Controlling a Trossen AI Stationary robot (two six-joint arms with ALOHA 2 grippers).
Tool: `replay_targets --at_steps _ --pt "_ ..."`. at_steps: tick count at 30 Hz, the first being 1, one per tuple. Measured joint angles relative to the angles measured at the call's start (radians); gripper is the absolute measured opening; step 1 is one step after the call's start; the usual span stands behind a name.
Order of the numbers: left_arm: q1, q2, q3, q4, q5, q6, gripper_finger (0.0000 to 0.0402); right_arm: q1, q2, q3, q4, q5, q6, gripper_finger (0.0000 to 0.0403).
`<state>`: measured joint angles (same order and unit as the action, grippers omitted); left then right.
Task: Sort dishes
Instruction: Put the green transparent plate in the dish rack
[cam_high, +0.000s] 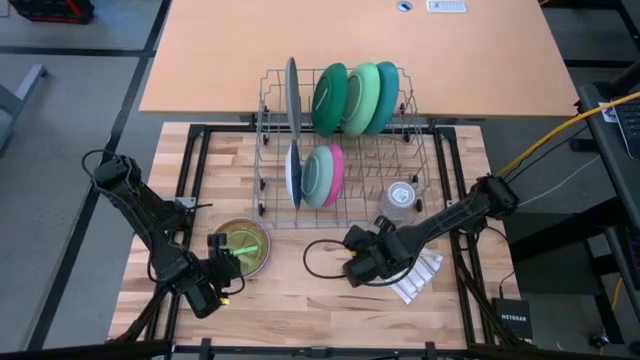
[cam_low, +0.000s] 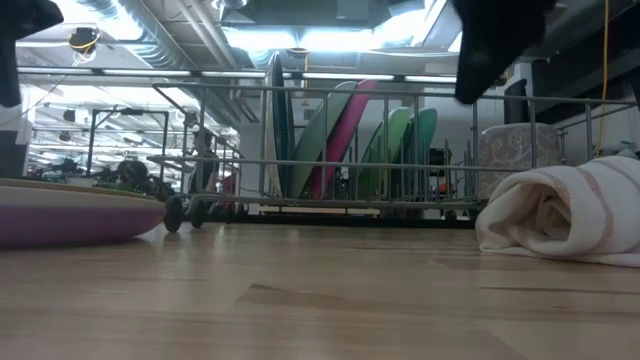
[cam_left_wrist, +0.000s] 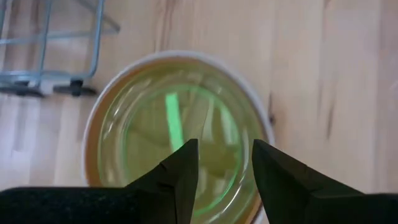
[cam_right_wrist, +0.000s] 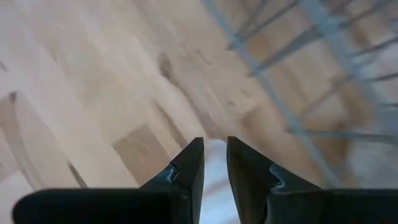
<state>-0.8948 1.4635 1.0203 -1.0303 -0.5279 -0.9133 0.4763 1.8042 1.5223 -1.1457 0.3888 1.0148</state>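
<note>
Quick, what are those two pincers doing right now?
Left pincer: open, empty, above the stacked dishes.
Right pincer: fingers slightly apart, empty, over the white cloth.

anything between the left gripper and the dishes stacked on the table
Nothing visible. The left gripper hovers open directly above the stacked dishes, with only air between them.

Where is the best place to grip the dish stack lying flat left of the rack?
Probably the rim nearest the left pincer, from above: the stack lies flat, so only its thin raised edge fits between the open fingers, one inside, one outside.
</note>
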Motion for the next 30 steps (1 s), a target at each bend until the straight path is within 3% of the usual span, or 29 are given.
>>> replay_targets --at_steps 5,12,20,30 --pt "0.000 0.000 0.000 -0.082 0.081 0.037 0.0141 0.001 0.000 -0.105 0.179 -0.030 -0.001 0.0074" --pt "0.000 0.000 0.000 -0.125 0.185 0.108 0.0141 0.001 0.000 -0.125 0.267 -0.105 0.001 0.0074" --pt "0.000 0.000 0.000 -0.167 0.204 0.112 0.0140 0.001 0.000 -0.125 0.430 -0.124 -0.004 0.0074" --pt "0.000 0.096 0.000 -0.164 0.211 0.174 0.0140 0.001 0.000 -0.125 0.457 -0.126 -0.024 0.0074"
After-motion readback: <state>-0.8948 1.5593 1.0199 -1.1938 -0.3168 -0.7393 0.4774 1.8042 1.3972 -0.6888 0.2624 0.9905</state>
